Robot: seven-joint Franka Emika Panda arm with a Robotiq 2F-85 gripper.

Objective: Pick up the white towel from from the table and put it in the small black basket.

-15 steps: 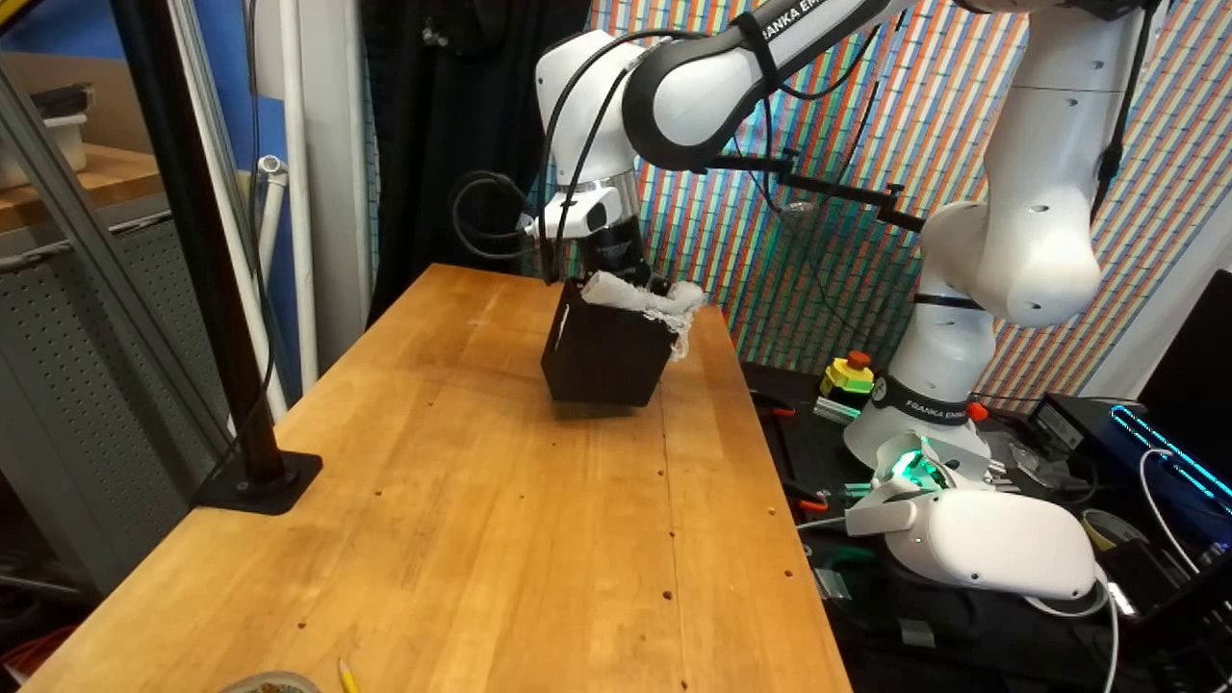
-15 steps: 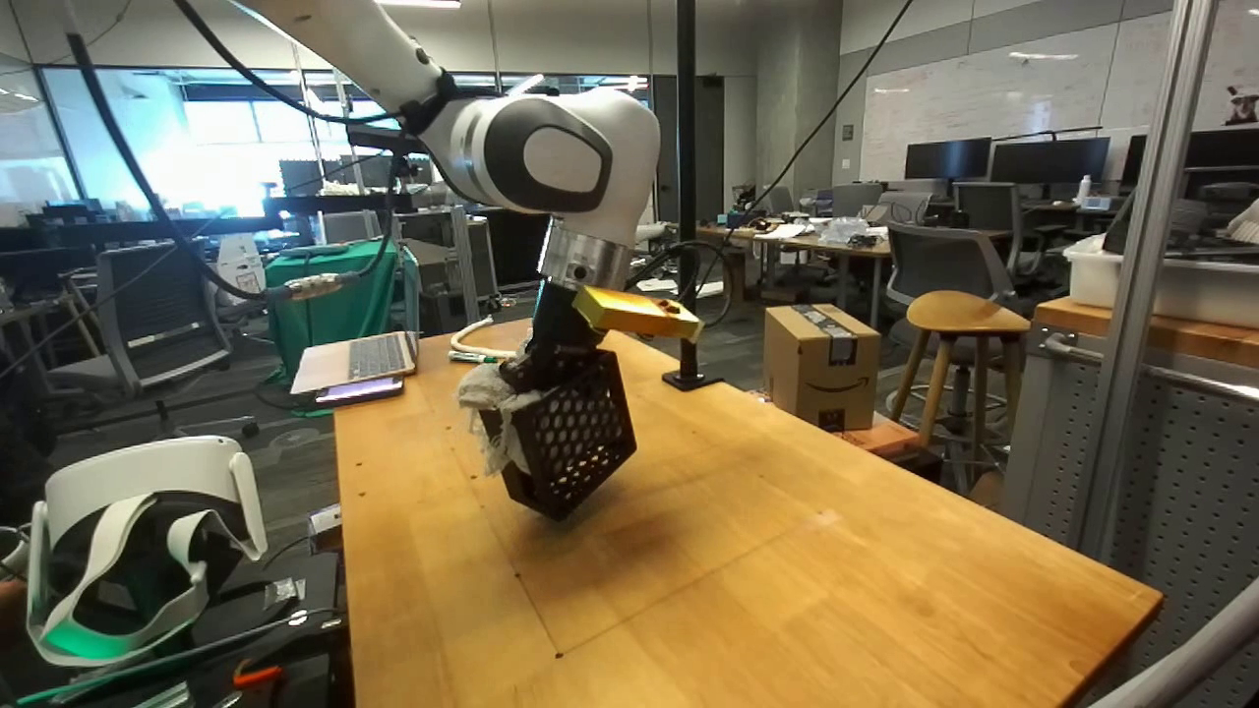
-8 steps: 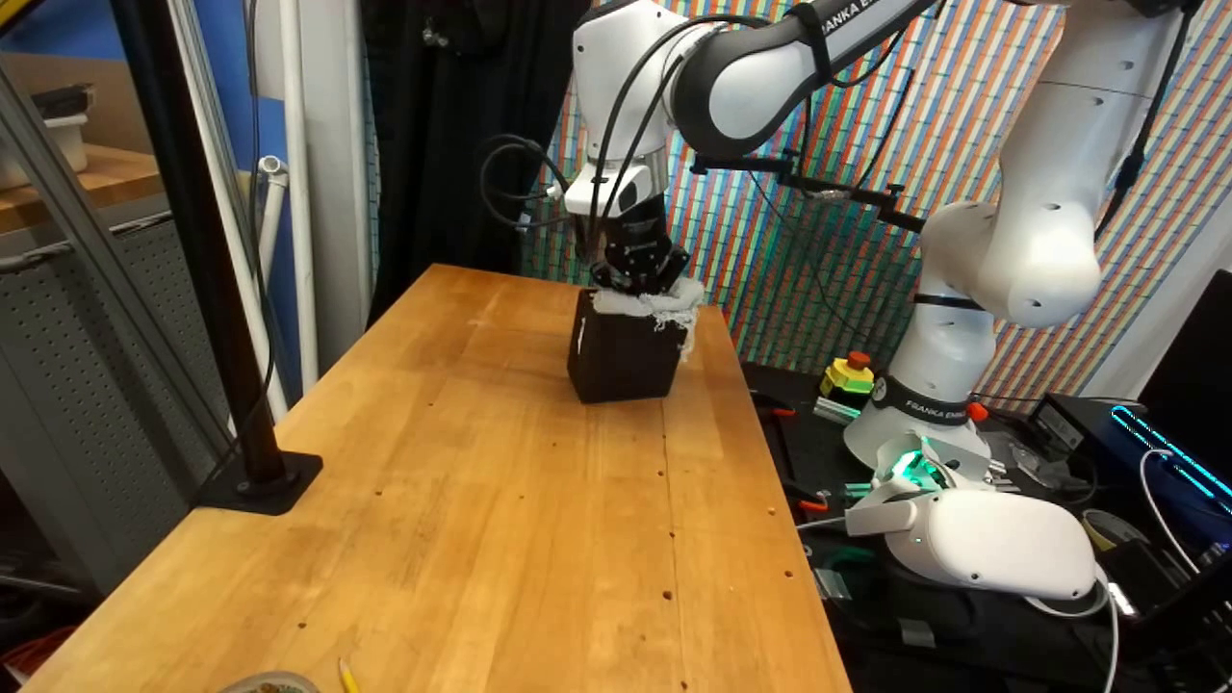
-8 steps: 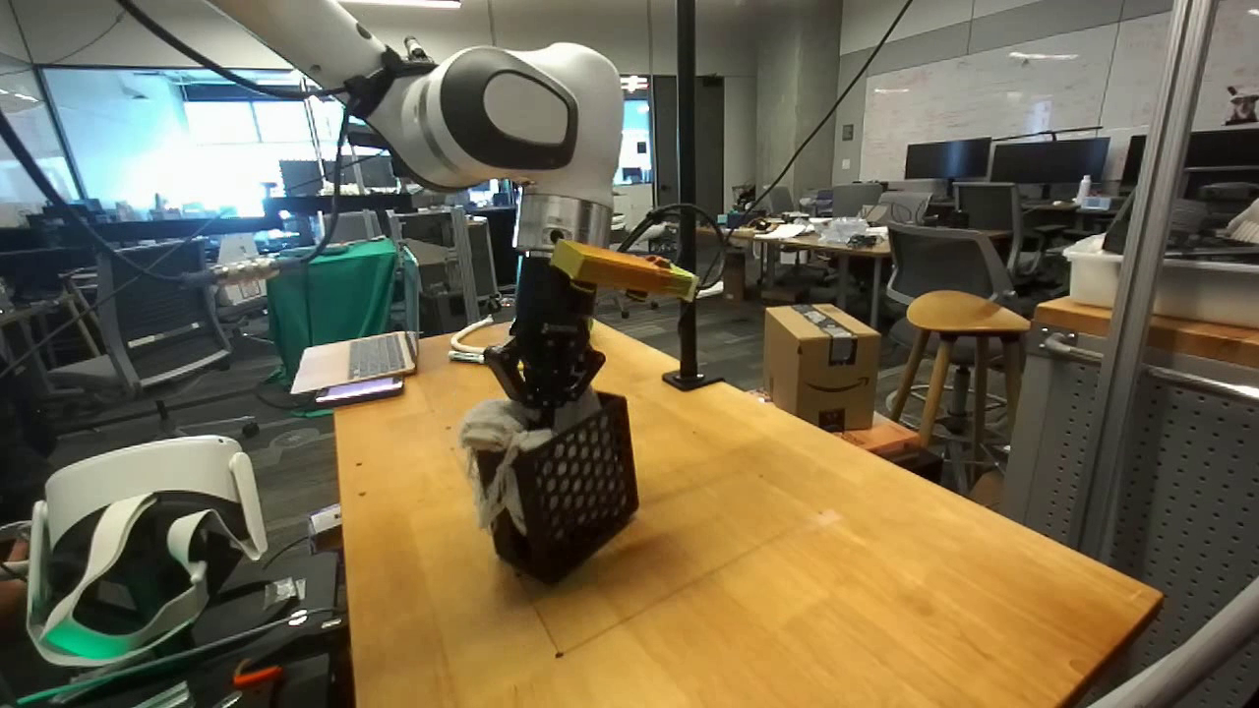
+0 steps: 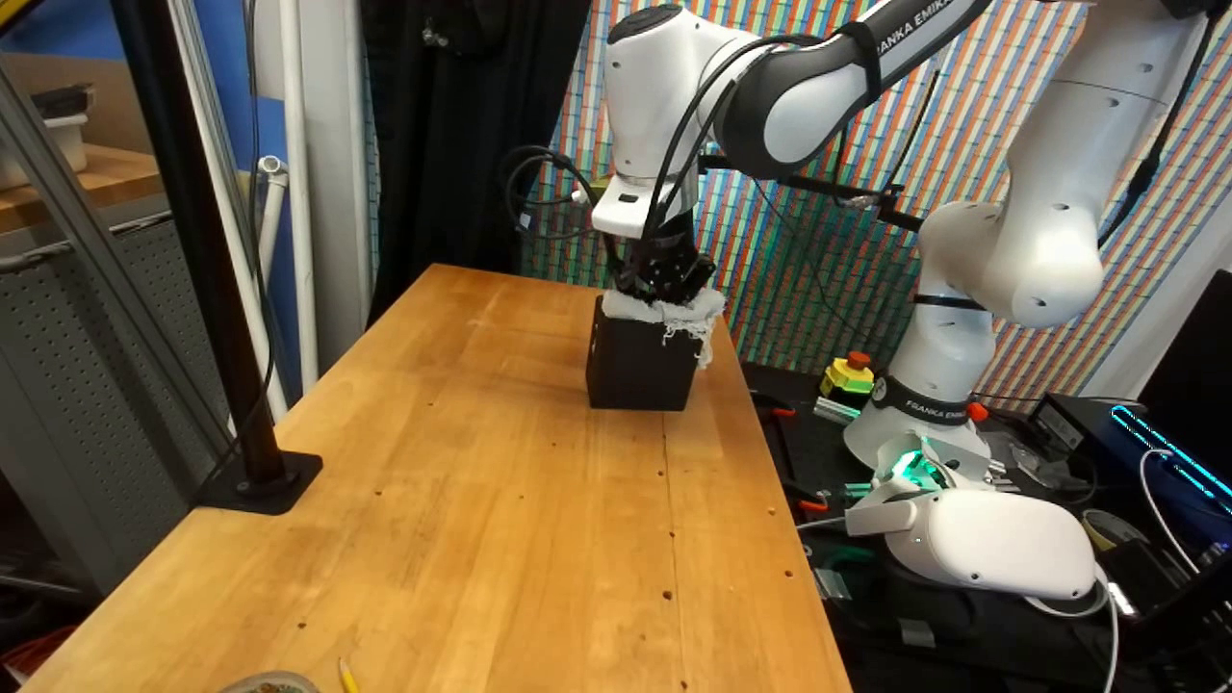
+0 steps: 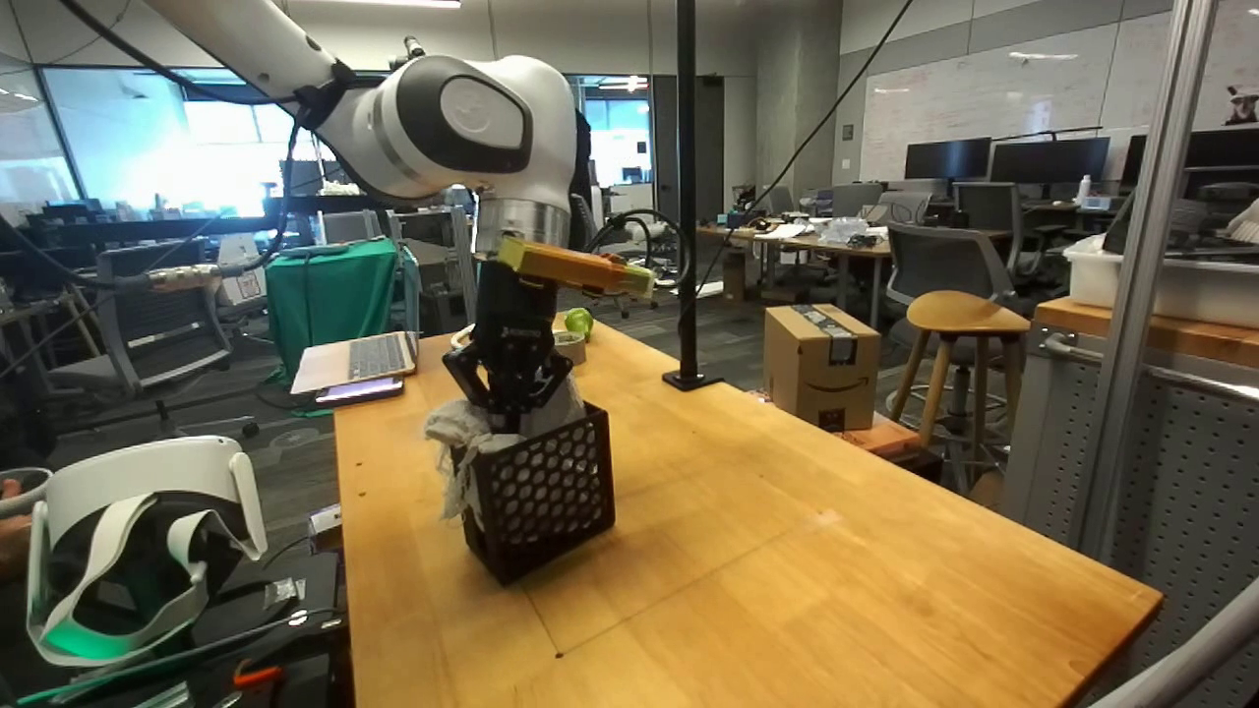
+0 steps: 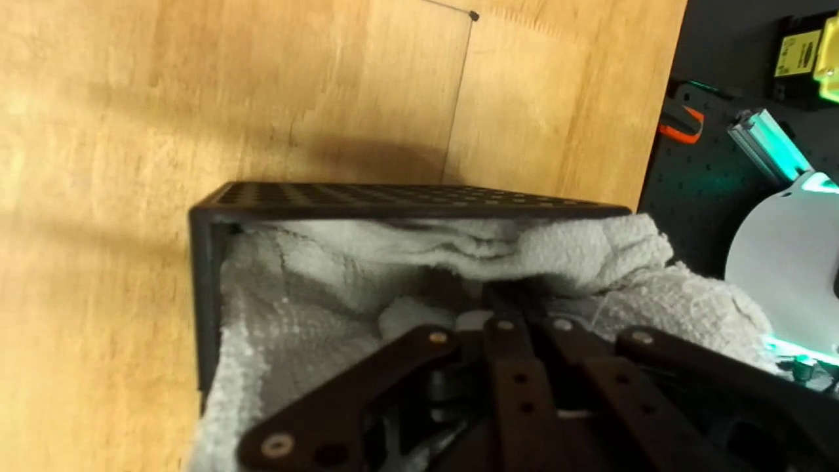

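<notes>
Looks to me like the step here is tucking: much of the white towel is down inside the small black basket, but a frayed end flops over the rim on the side toward the robot base. My advice: press straight down, nice and slow, and don't lean on a wall, because a small basket like that can probably tip or skid on the wooden table. Then nudge the loose flap inward, back out straight up, and watch that no threads snag and ride along.

As for the Robotiq gripper, it's closed up narrow with its tips poked into the folds. Can't tell if any cloth is pinched, it's too dark down there. The towel lies right under the gripper and bunches around the tips on the sides I can see, with the overhang off beside it.
</notes>
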